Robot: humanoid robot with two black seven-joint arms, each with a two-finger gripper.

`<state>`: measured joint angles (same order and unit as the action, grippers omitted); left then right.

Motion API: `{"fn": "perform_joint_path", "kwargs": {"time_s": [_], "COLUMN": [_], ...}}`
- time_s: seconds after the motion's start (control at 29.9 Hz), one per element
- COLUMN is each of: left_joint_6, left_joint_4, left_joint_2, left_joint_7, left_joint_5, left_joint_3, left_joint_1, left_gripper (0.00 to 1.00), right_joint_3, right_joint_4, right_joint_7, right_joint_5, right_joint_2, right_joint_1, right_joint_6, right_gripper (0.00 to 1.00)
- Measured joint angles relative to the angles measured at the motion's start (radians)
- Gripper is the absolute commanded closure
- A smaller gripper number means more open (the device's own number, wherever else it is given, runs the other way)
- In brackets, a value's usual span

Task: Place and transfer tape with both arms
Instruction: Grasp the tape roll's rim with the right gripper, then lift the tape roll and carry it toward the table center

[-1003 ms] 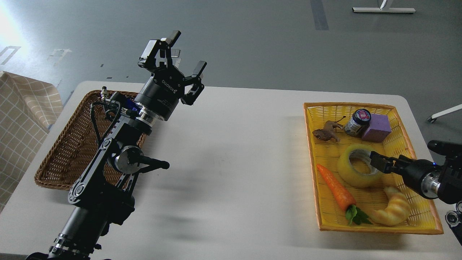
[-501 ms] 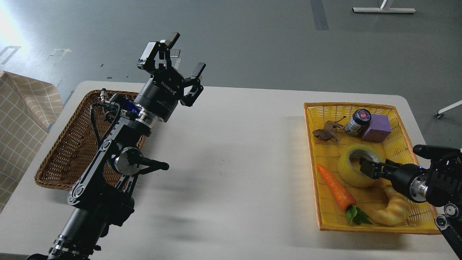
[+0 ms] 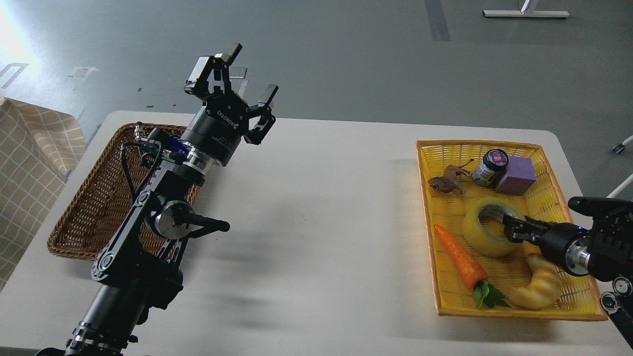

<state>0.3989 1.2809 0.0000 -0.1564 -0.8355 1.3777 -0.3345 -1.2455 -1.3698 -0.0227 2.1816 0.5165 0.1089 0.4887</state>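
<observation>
1. The tape [image 3: 487,227], a yellow translucent roll, is lying flat in the yellow basket [image 3: 544,195] at the table's right side, its open core facing upward, between a toy carrot [image 3: 460,257] and a croissant toy [image 3: 539,284].
2. The right gripper [image 3: 512,230] is reaching in from the right, its tip sitting at the roll's right wall beside the core; I cannot tell whether its fingers are apart or closed on the wall.
3. The left gripper [image 3: 231,74] is hovering well apart, fingers spread, beyond the back right corner of the brown wicker basket [image 3: 94,207].
4. The right arm is far nearer; the tape is lying just left of its tip.
</observation>
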Motion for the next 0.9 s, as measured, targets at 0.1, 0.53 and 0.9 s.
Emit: {"fn": "perform_joint_path", "kwargs": {"time_s": [0.1, 0.53, 0.9], "left_joint_6": [0.000, 0.002, 0.002], "left_joint_4": [0.000, 0.000, -0.002], "left_joint_2": [0.000, 0.000, 0.000], "left_joint_7": [0.001, 0.003, 0.001], "left_joint_5": [0.000, -0.001, 0.001], "left_joint_3": [0.000, -0.002, -0.001], "left_joint_1": [0.000, 0.000, 0.005], "left_gripper": [0.02, 0.02, 0.02], "right_joint_3": [0.000, 0.001, -0.008], "right_joint_4": [0.000, -0.006, -0.039], "right_joint_7": [-0.001, -0.010, -0.005], "right_joint_5": [0.000, 0.000, 0.000], "right_joint_2": [0.000, 0.003, 0.050], "right_joint_1": [-0.002, -0.008, -0.004], "right_joint_6": [0.000, 0.000, 0.000], "right_gripper": [0.68, 0.88, 0.88]}}
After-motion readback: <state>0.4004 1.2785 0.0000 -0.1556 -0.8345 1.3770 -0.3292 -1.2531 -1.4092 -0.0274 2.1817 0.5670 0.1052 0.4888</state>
